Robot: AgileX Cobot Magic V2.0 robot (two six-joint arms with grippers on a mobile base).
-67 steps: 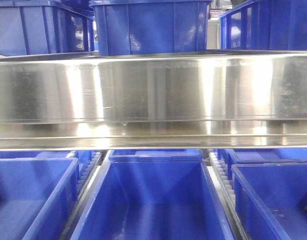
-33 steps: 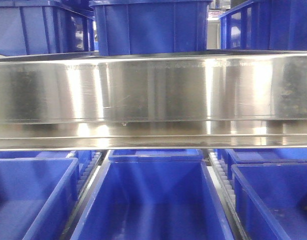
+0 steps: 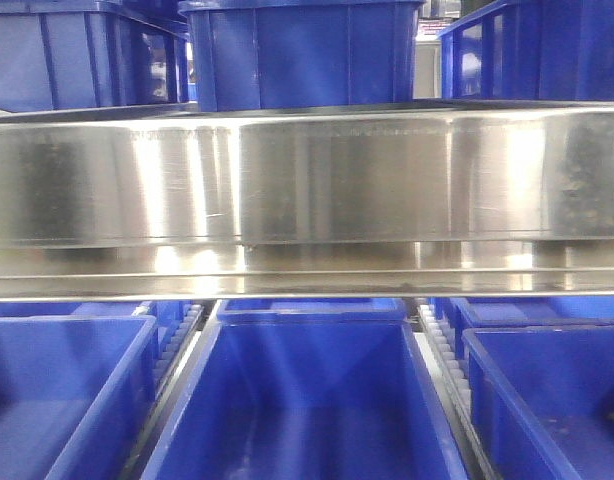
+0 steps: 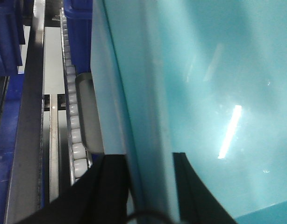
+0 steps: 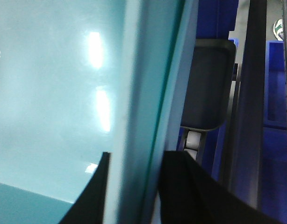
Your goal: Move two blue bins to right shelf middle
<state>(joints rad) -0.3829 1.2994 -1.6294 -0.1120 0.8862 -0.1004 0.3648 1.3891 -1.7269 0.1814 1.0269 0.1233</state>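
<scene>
Well, from the front, a wide steel shelf beam [image 3: 307,180] runs straight across the middle of the view, shiny and streaked with reflections. Above it, at 12 o'clock, sits an upper blue bin [image 3: 302,50], with a second upper bin [image 3: 77,55] at about 10 o'clock and a third upper bin [image 3: 537,50] at 2 o'clock. Below the beam, at 6 o'clock, the centre bin [image 3: 307,400] lies open-topped between two roller tracks, its far rim tucked just under the beam. A left lower bin [image 3: 57,400] sits beside it at 8 o'clock and a right lower bin [image 3: 557,400] at 4 o'clock, each across a track from it.

Neither arm shows from the front. On the left wrist camera, the left gripper [image 4: 143,177] comes up from 6 o'clock with one black finger on each side of a bin wall [image 4: 134,102], which looks pale teal in the glare. Both fingers lie against that wall, so the claw is pinching it. At 9 o'clock a white roller track [image 4: 73,121] runs alongside, with a dark pad [image 4: 87,112] just beside the wall.

On the right wrist camera, the right gripper [image 5: 136,172] does the same from 6 o'clock, its fingers pressed onto either face of a blurred upright wall [image 5: 143,70]. A dark block [image 5: 209,84] stands at 2 o'clock, with a white roller [image 5: 192,140] under it.
</scene>
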